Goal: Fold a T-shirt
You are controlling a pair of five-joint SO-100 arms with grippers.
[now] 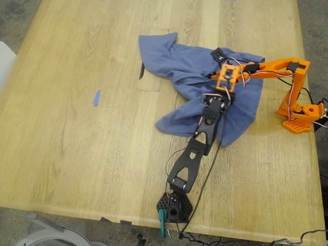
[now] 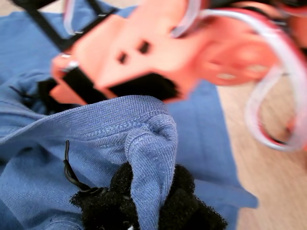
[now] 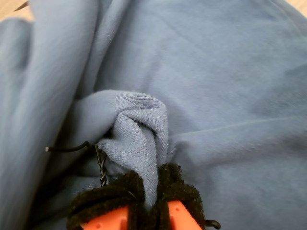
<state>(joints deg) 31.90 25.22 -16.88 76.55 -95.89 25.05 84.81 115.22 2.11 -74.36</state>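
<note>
T-shirt (image 1: 195, 77), crumpled at the upper right of the exterior view on the wooden table (image 1: 77, 154), has a fold pinched by my first gripper (image 2: 148, 201) and another by my second gripper (image 3: 151, 201).

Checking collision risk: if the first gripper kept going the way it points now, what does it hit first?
My first gripper is shut on a fold of the T-shirt. Straight beyond that fold the orange second arm fills the view, so it likely comes first. Blur makes the depth unclear.
</note>
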